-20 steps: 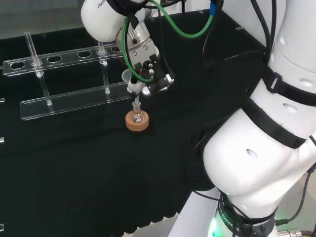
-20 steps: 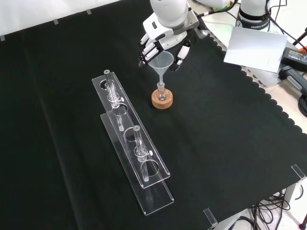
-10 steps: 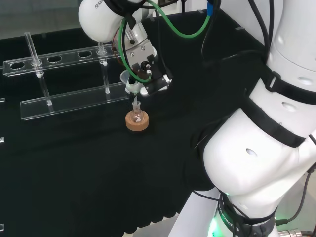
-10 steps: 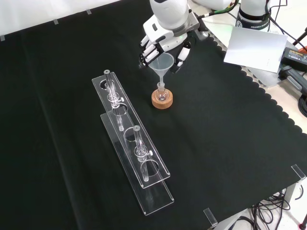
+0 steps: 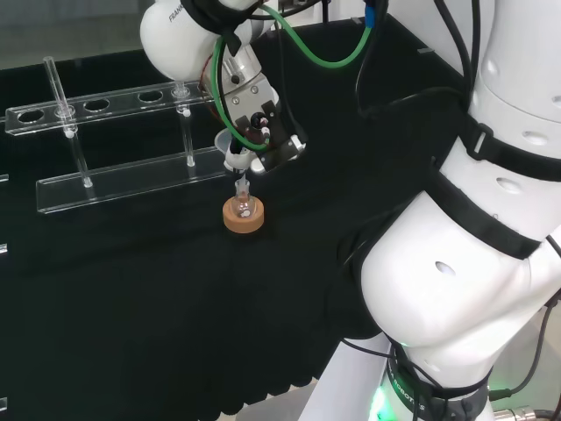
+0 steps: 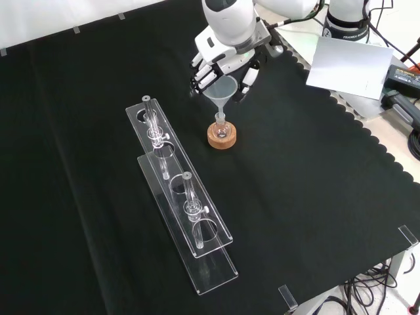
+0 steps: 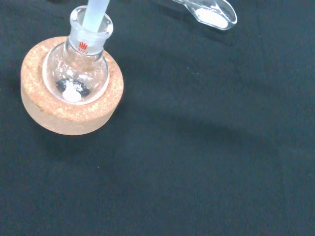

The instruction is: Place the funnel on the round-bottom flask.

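A small clear round-bottom flask [image 6: 221,131] sits upright in a cork ring [image 6: 211,139] on the black cloth. In the wrist view the flask [image 7: 81,69] holds a small white piece at its bottom. A clear funnel [image 6: 221,88] stands above it, with its stem [image 7: 96,12] down inside the flask's neck. The black and white hand [image 6: 226,59] hangs over the funnel, fingers curled on both sides of its cone. In the head view the hand [image 5: 259,123] grips the funnel [image 5: 226,143] just above the flask [image 5: 244,209].
A long clear two-tier tube rack [image 6: 180,197] with a few glass tubes lies left of the flask in the front view, and behind it in the head view [image 5: 131,175]. A white sheet [image 6: 348,65] lies past the cloth's scalloped edge. A clear plastic piece [image 7: 211,14] shows at the top of the wrist view.
The hand and funnel have hardly moved in the head view. The stem stays in the flask's neck; flask and ring have not moved.
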Tool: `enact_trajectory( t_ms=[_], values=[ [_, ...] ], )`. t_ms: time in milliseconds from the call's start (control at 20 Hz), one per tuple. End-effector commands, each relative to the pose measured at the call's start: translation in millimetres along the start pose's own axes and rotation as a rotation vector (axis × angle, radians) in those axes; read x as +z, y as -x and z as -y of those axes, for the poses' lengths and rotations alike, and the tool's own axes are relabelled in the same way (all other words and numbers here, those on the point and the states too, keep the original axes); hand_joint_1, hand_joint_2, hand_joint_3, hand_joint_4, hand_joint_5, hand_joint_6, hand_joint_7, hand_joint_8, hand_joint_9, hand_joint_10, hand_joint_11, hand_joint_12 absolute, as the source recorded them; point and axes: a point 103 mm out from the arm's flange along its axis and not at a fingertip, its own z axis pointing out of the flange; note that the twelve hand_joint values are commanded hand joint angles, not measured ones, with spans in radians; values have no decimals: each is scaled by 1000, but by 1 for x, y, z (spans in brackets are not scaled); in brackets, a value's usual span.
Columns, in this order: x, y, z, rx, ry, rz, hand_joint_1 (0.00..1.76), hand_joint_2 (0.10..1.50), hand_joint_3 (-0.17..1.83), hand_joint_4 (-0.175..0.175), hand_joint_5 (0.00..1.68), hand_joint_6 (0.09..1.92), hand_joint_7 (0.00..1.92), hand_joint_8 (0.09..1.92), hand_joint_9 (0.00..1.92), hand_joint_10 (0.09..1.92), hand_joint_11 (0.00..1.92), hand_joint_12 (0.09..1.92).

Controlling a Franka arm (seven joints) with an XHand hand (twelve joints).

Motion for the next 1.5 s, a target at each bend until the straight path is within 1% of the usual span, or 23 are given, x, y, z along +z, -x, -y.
enact_trajectory(
  t_ms=[50,300,600,750,1150,1250,1500],
  values=[
    [7,-6,-3,-14,-4,17,804,1120,-175,-6,534,87,535,658,823,476,552,1317],
    [9,-3,-5,-24,-9,7,804,1120,-175,-6,534,87,531,658,821,475,550,1317],
    [13,-6,-5,-20,-9,22,804,1120,-175,-7,535,87,525,659,813,474,548,1315],
    [14,-5,-6,-26,-13,18,805,1120,-175,-7,536,87,521,658,809,473,546,1314],
    [20,-9,-9,-23,-24,28,804,1120,-175,-8,533,87,477,655,779,471,532,1312],
    [21,-6,-10,-28,-23,21,804,1120,-175,-8,531,87,469,656,773,472,530,1313],
    [21,-10,-10,-25,-21,40,804,1119,-175,-12,516,87,438,654,745,470,519,1313]
  ],
)
